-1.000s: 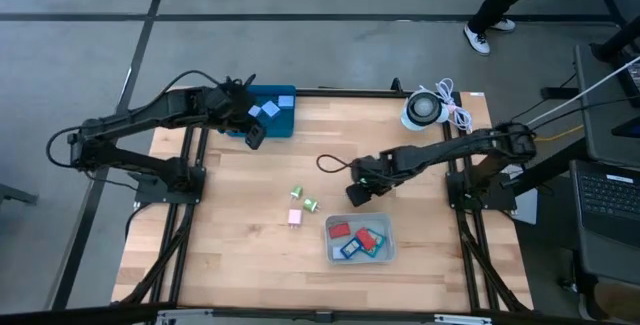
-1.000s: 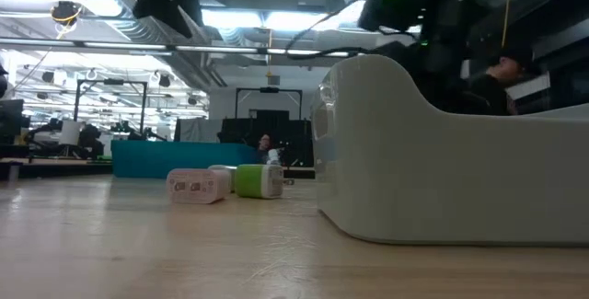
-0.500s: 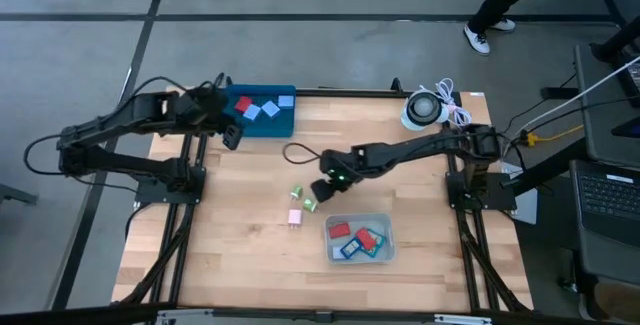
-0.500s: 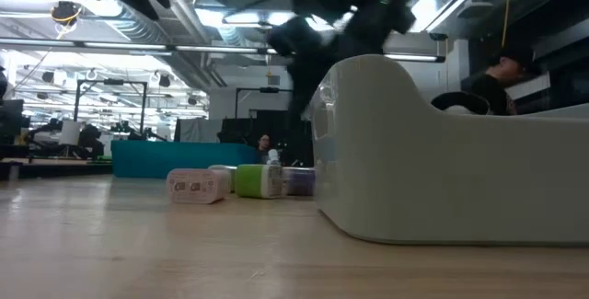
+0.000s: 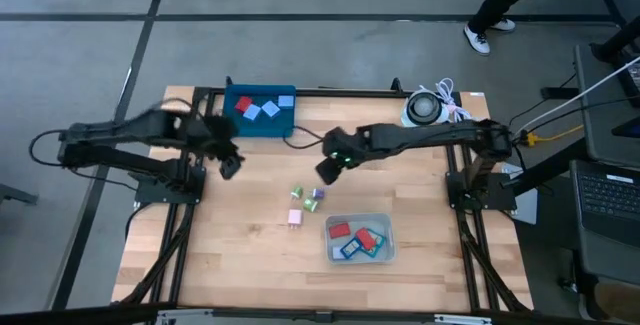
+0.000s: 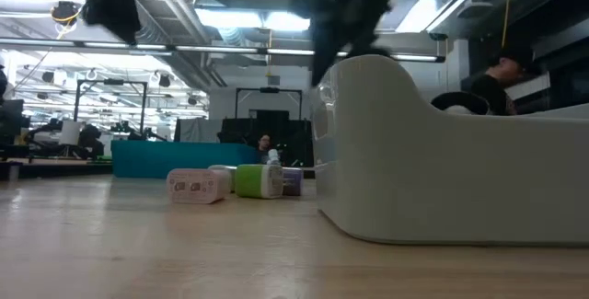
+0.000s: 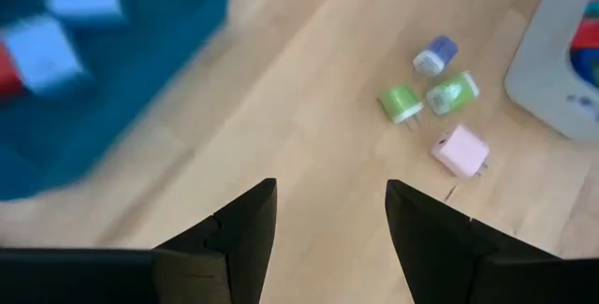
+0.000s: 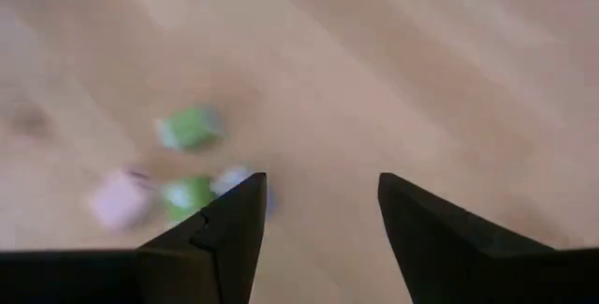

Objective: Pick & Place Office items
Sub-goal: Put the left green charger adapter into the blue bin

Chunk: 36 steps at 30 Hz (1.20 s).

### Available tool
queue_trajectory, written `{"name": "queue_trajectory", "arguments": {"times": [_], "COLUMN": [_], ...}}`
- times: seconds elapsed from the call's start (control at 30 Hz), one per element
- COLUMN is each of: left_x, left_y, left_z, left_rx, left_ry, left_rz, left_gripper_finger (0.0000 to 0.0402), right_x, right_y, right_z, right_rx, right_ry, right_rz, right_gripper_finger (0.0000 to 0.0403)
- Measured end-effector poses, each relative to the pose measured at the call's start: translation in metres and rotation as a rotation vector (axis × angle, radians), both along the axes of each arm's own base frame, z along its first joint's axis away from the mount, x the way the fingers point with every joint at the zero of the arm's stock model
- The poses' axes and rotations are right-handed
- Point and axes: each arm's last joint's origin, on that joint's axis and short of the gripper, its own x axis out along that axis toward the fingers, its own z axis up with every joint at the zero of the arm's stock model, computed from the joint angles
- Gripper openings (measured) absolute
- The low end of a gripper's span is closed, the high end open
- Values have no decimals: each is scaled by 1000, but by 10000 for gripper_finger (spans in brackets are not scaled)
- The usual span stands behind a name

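Four office items lie loose mid-table: two green pieces (image 5: 297, 193) (image 5: 311, 205), a bluish-white piece (image 5: 318, 195) and a pink piece (image 5: 295, 217). The left wrist view shows them too: bluish-white piece (image 7: 435, 54), green pieces (image 7: 401, 103) (image 7: 453, 92), pink piece (image 7: 460, 150). Red, light blue and white pieces lie in the dark blue tray (image 5: 283, 125); red and blue ones lie in the grey tray (image 5: 388, 252). My left gripper (image 5: 228, 163) (image 7: 329, 220) hangs open near the blue tray. My right gripper (image 5: 328, 168) (image 8: 323, 220) hangs open just beyond the loose pieces.
A white coiled cable and round white device (image 5: 430, 108) sit at the far right corner. In the low view the grey tray's wall (image 6: 442, 152) fills the right half. A person stands on the floor beyond the table (image 5: 500, 5). Bare wood lies along the near left.
My left gripper has drawn back from over the blue tray toward the near edge. My right gripper swung left to the loose pieces, then pulled back toward the far edge. A bluish-white piece now lies beside the green ones where none lay a second ago.
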Motion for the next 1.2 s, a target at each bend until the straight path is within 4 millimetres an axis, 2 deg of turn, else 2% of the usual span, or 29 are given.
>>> {"name": "queue_trajectory", "arguments": {"times": [0.13, 0.27, 0.37, 0.47, 0.6, 0.9, 1.03, 1.2], "left_x": [16, 41, 58, 73, 104, 177, 190, 197], "left_y": [-9, -17, -20, -20, -26, -31, -31, -31], "left_z": [-41, -68, -84, -104, -118, -113, -121, -139], "left_rx": [-66, -197, -274, -295, -292, -198, -157, -161], "left_ry": [-34, -132, -76, 30, 87, 119, 204, 275], "left_rz": [62, 71, 152, 249, 241, 183, 195, 247], "left_gripper_finger": [196, 197, 197, 197, 197, 204, 230, 270], "right_x": [-32, -62, -85, -105, -122, -136, -148, -166], "right_y": [0, 0, 0, 2, 5, 15, 19, 22], "right_z": [38, 76, 99, 113, 121, 124, 130, 142], "right_rx": [-54, -81, -88, -105, -117, -118, -119, -126], "right_ry": [-8, -111, -181, -204, -201, -159, -176, -232], "right_rz": [-27, -105, -161, -198, -206, -157, -137, -133], "right_gripper_finger": [213, 219, 234, 253, 274, 286, 286, 286]}}
